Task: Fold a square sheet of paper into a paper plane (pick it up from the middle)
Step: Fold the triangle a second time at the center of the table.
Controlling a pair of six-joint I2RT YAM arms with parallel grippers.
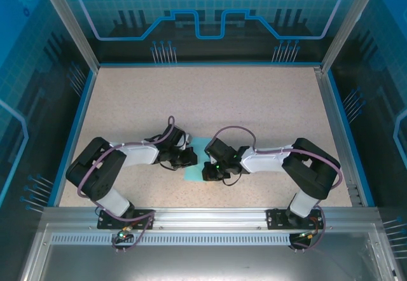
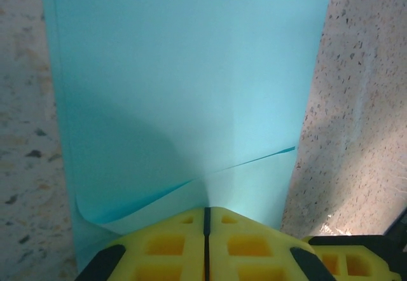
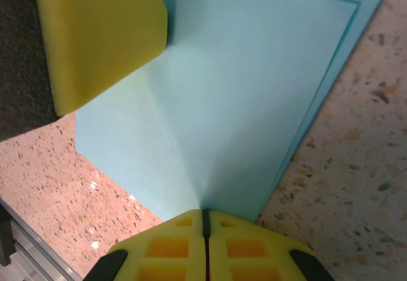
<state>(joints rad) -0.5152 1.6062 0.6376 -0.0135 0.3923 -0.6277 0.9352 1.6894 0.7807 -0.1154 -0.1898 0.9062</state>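
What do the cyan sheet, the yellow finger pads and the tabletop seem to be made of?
Cyan sheet: thin matte paper, holding sharp creases. Yellow finger pads: probably moulded plastic or rubber, recessed pockets. Tabletop: speckled, stone-look; material unsure.

Bright, even light fell from above. Close up, the paper (image 2: 184, 71) bore a soft grey shadow near its lower edge; the table (image 3: 95, 185) showed small glints; the nearest parts blurred.

Lab robot cell, blue printed walls (image 1: 210, 7) (aluminium frame (image 1: 210, 216))
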